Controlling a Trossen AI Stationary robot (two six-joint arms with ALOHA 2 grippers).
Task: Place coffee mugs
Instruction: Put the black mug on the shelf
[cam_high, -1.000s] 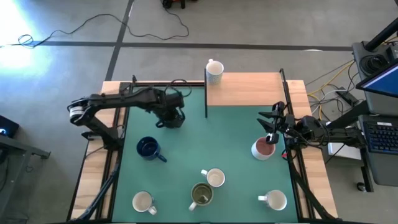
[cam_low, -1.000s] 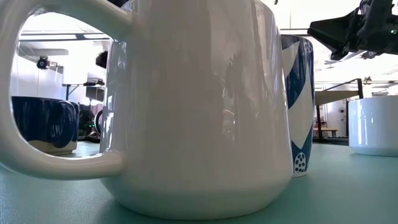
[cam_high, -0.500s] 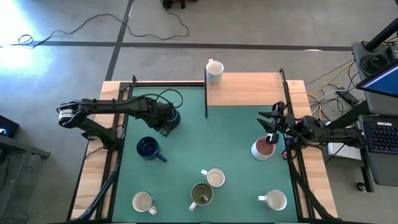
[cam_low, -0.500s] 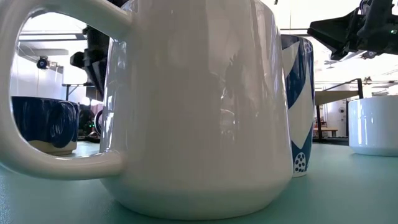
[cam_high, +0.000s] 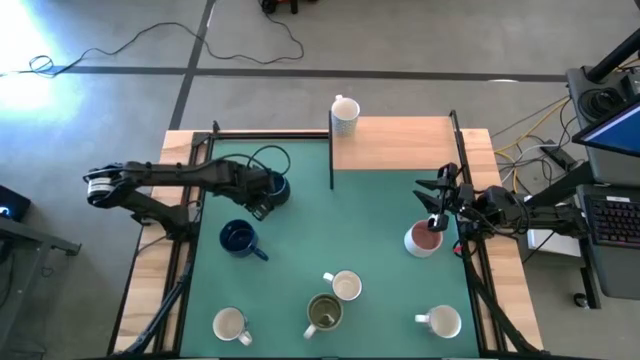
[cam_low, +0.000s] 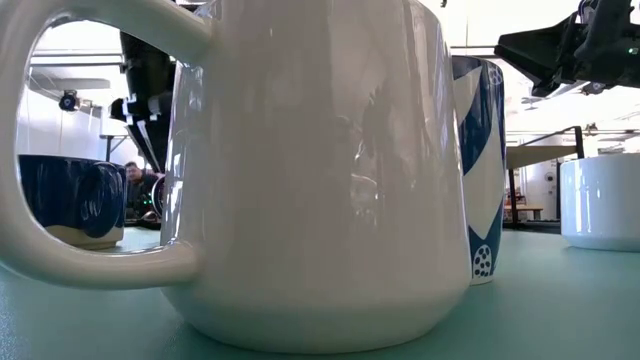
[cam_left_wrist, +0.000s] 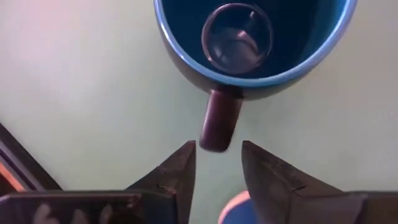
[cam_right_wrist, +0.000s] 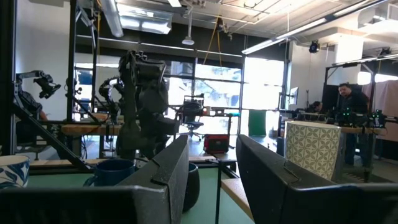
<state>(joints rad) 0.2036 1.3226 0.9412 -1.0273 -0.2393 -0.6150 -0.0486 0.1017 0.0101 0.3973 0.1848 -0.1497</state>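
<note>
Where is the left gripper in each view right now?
High view: left gripper, left of centre, beside a navy mug.
Low view: hanging at upper left, seen through the big white mug's handle loop.
Left wrist view: its own fingers at the bottom, open, just short of that navy mug's handle.
Right wrist view: far off, left of centre.
Shared landmark: the navy mug.
</note>
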